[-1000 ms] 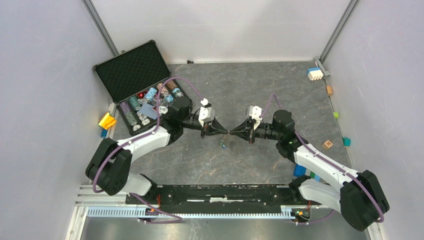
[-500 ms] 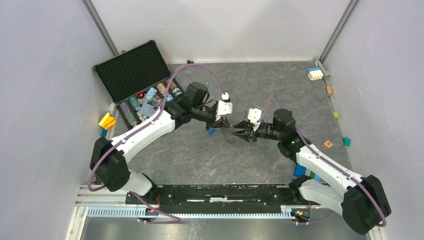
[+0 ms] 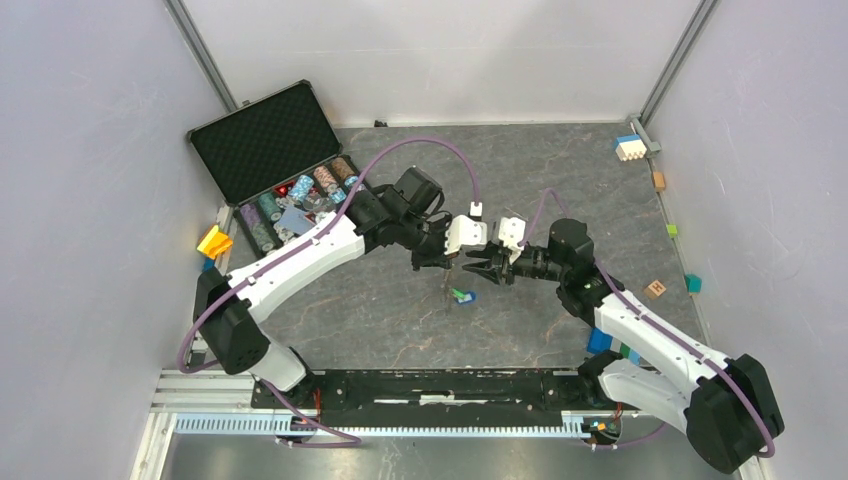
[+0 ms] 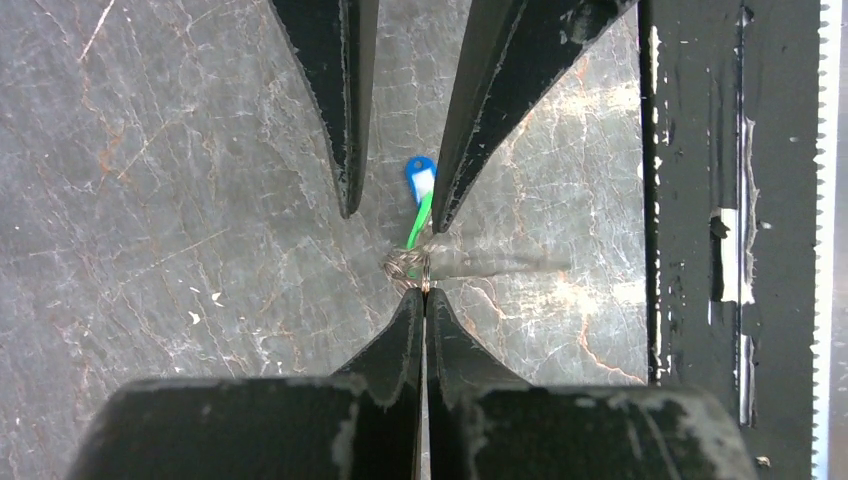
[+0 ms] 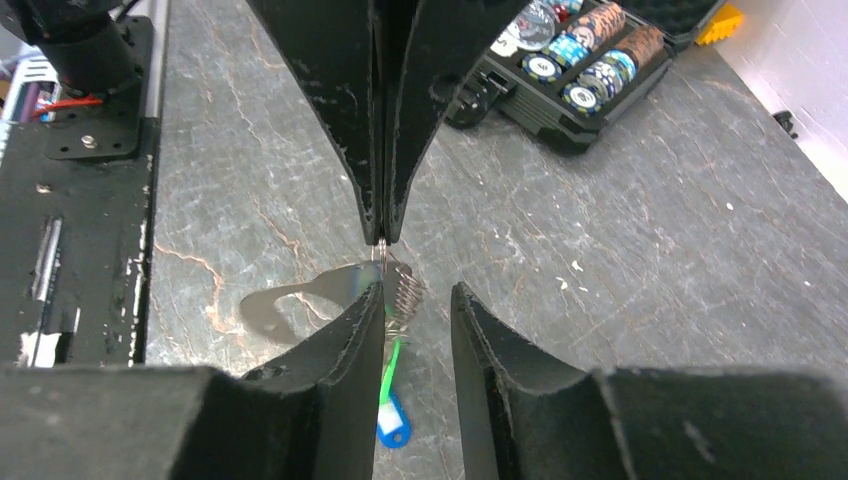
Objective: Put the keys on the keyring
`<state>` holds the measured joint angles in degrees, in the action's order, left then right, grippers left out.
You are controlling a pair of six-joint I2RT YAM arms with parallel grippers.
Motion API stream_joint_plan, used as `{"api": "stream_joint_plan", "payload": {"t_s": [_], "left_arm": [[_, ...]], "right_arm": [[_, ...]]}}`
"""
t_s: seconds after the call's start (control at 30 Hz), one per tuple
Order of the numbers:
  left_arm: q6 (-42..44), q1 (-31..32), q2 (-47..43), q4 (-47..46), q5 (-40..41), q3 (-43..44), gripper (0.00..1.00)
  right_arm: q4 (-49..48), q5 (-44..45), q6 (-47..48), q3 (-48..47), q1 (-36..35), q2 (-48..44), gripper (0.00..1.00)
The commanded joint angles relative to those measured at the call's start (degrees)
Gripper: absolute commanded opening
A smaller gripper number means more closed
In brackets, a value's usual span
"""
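My left gripper (image 3: 447,266) is shut on the keyring (image 4: 405,265), a thin wire loop seen edge-on with a coiled stretch, held above the table's middle. The green tag (image 4: 420,222) and blue tag (image 4: 421,178) of two keys hang from it. They also show in the top view (image 3: 459,294). The black-tagged key is not visible. My right gripper (image 3: 474,268) faces the left one, open, with the ring's coil (image 5: 405,290) just beyond its fingertips, close to the left finger (image 5: 350,340). The green tag (image 5: 389,370) and blue tag (image 5: 393,430) dangle below.
An open black case of poker chips (image 3: 300,200) lies at the back left, also in the right wrist view (image 5: 590,70). Toy blocks sit along the right wall (image 3: 629,148) (image 3: 656,289), by the right base (image 3: 599,340) and at the left (image 3: 214,242). The black base rail (image 4: 740,200) runs along the near edge.
My left gripper has turned in place, holding the ring and hanging keys. My right gripper has opened and drawn back slightly.
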<state>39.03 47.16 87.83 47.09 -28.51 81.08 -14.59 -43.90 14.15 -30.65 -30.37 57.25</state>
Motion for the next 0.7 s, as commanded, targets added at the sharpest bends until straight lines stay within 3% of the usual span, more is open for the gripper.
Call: {"api": "stream_joint_plan", "payload": {"t_s": [0.0,0.2,0.67], "left_arm": [[-1.9,0.7,-0.8,2.0,0.9,3.3,0.02],[-3.3,1.3,-0.9,0.4,-0.1,2.8,0.02],[-4.9,1.5,-1.2,-1.4,-3.0,2.5,0.02]], "right_arm": [[-4.9,-4.0,-3.0,-1.1,-0.2,0.0,0.35],[-8.9,-8.2,-6.7,-0.5,-0.2,1.9,0.3],[-9.8,-8.6,-7.4,0.0,-0.2,4.5,0.25]]}}
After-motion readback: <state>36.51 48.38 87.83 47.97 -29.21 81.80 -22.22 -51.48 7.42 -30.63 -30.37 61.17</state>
